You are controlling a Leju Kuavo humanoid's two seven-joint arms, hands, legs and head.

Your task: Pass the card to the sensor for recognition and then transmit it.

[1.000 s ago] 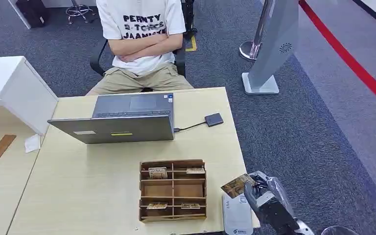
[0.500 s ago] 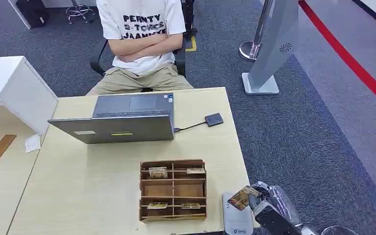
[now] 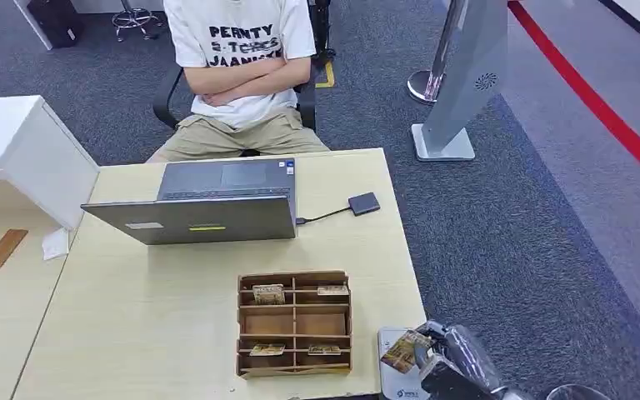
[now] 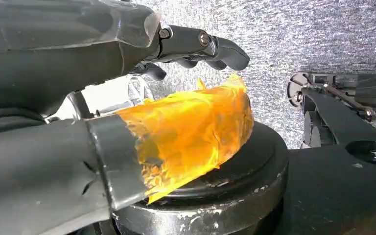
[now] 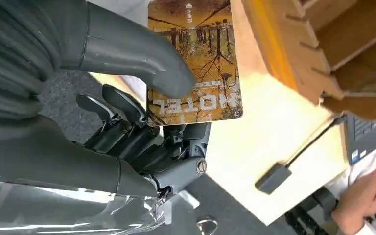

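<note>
Sepia-toned and printed with bare trees and the word "HOTEL", the card (image 5: 196, 63) is pinched between thumb and fingers of the robot's right hand (image 3: 446, 362) at the lower right of the head view, hovering over the white sensor pad (image 3: 402, 385) on the pale wooden table (image 3: 142, 308). Just left sits a wooden card rack (image 3: 294, 323) with cards in several slots. Beyond, at centre frame, stands an open grey laptop (image 3: 208, 204) cabled to a small dark reader (image 3: 364, 203). At top, a seated person (image 3: 242, 71) folds both arms. The left hand (image 4: 78, 98) shows its fingers apart, holding nothing.
</note>
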